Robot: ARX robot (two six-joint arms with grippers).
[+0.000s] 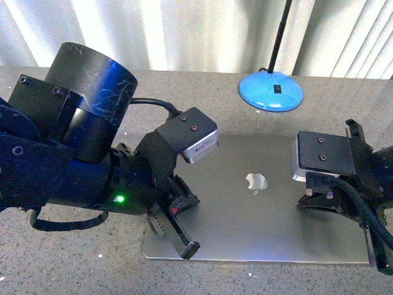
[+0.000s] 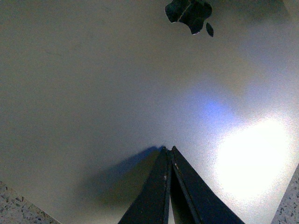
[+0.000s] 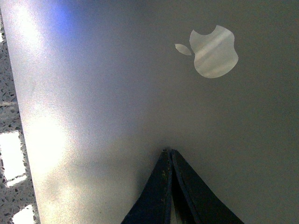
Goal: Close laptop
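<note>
- Laptop: thin silver-grey metal body, lid folded fully down and lying flat. It sits on the table in front of the robot, between the two arms, with its long near edge towards the camera.
- Lid surface: matte and smooth. It carries a bluish sheen and bright white glare patches in both wrist views.
- Apple logo: pale and glossy, near the middle of the lid. It reads dark in the left wrist view and light in the right wrist view.
- Left gripper: over the lid's left part near the front corner. The jaws are pressed together with nothing between them, and the left wrist view shows the tips touching the metal.
- Right gripper: over the lid's right part, to the right of the logo. The jaws are likewise clenched on nothing, tips against the lid in the right wrist view.
- Table: speckled grey stone-look top.
- Lamp: round blue base with a thin black stem, just behind the laptop's far edge.
- Blinds: white, vertical, behind the table.
</note>
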